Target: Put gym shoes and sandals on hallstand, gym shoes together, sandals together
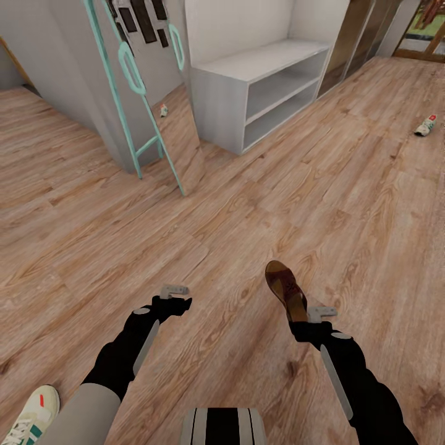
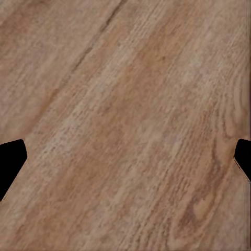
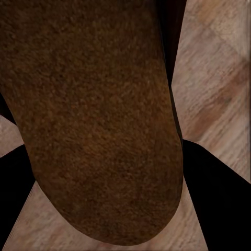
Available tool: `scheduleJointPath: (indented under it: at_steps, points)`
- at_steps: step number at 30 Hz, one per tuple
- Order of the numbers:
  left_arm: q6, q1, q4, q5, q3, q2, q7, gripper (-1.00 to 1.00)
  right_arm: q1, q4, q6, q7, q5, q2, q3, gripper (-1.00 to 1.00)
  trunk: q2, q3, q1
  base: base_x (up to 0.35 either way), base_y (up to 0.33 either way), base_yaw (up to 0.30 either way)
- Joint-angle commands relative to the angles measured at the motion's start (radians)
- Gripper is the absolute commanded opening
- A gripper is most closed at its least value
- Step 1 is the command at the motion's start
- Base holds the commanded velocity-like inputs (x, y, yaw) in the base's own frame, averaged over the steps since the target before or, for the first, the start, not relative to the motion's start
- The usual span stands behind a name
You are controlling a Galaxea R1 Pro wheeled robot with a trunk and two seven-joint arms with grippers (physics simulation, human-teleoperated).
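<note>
My right gripper (image 1: pixel 304 316) is shut on a dark brown sandal (image 1: pixel 285 285) and holds it above the wood floor (image 1: pixel 235 210). In the right wrist view the sandal's brown sole (image 3: pixel 99 115) lies between the black fingers (image 3: pixel 214 193). My left gripper (image 1: pixel 177 298) hangs open over bare planks, its fingertips (image 2: pixel 10 159) far apart. One cream-white gym shoe (image 1: pixel 426 125) lies on the floor at the far right. The other gym shoe (image 1: pixel 29 415) sits by my left arm at the bottom left. The pale grey hallstand (image 1: pixel 259 65) stands ahead against the wall. The second sandal is out of view.
A teal-framed mirror (image 1: pixel 154 93) leans on the grey wall left of the hallstand, and a small shoe reflection (image 1: pixel 164 110) shows in it. Dark panels (image 1: pixel 349 43) stand right of the hallstand. A doorway (image 1: pixel 426 37) opens at the far right.
</note>
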Motion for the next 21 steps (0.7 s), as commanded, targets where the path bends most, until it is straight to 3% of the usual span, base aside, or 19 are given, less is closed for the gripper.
scheduleJointPath:
  at_steps: [1,21]
  points:
    - [0.006,0.0,-0.001,0.003,0.001,0.0,-0.001,1.0,0.0,-0.001,0.005,0.0,0.0,0.0,0.0,-1.0,0.0,0.005,-0.001,0.0,0.0,0.0]
    - [0.006,0.0,-0.001,0.003,0.001,0.0,-0.001,1.0,0.0,-0.001,0.005,0.0,0.0,0.0,0.0,-1.0,0.005,0.115,-0.01,0.0,0.0,0.0]
